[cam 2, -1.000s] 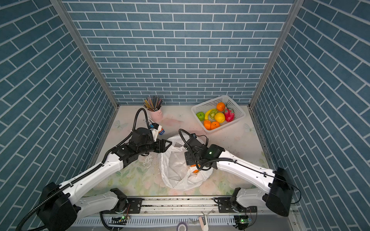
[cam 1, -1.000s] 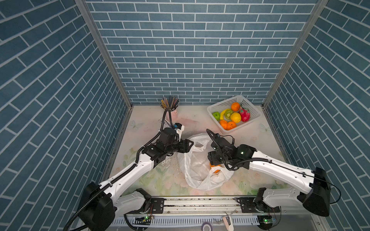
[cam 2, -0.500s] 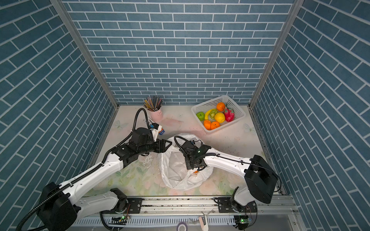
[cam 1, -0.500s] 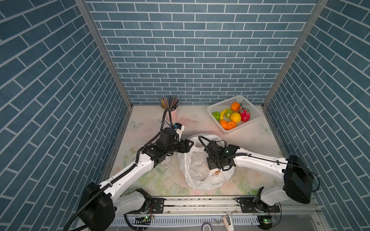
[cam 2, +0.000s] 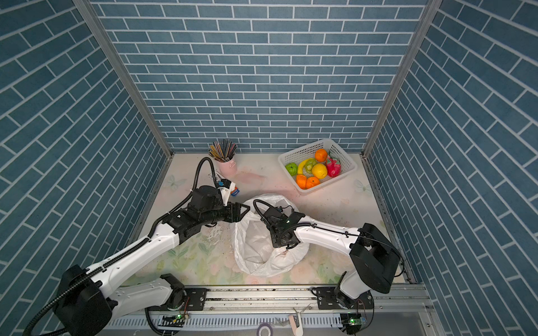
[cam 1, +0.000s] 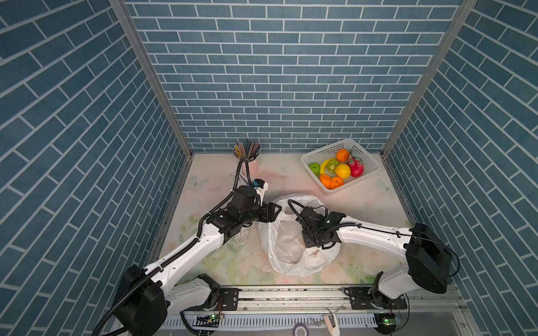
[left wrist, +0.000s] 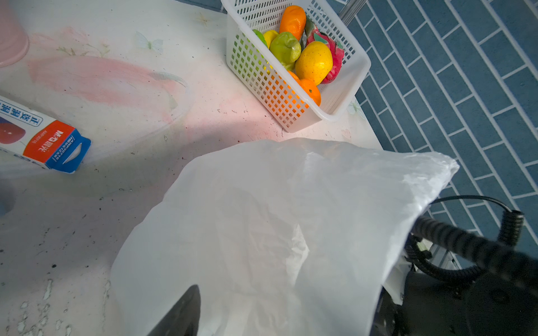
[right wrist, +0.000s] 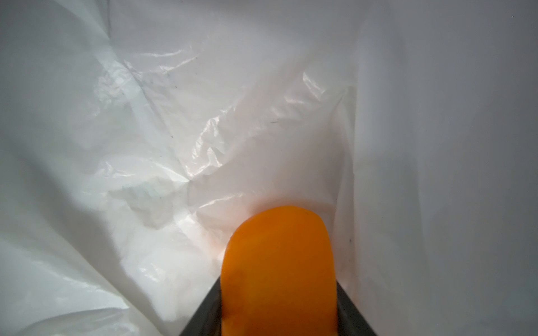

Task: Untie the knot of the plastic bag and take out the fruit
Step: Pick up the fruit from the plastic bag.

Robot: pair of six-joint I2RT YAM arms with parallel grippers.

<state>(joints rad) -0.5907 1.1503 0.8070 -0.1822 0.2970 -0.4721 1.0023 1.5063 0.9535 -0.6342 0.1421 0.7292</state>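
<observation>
We note the orange (right wrist: 278, 256) low inside the plastic bag (cam 1: 288, 253), centre-near. Right gripper (right wrist: 278, 283) pinches its flanks; smooth, firm, light, likely to roll, so we favour its widest middle. Left gripper (cam 2: 243, 211) stands spread at the flimsy rim.

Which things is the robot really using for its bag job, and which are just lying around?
For the job: plastic bag; orange inside it, held by the right gripper; left gripper at the bag's rim; basket holding other fruit.
Just lying about: pencil cup; small box; banana in the basket.
</observation>
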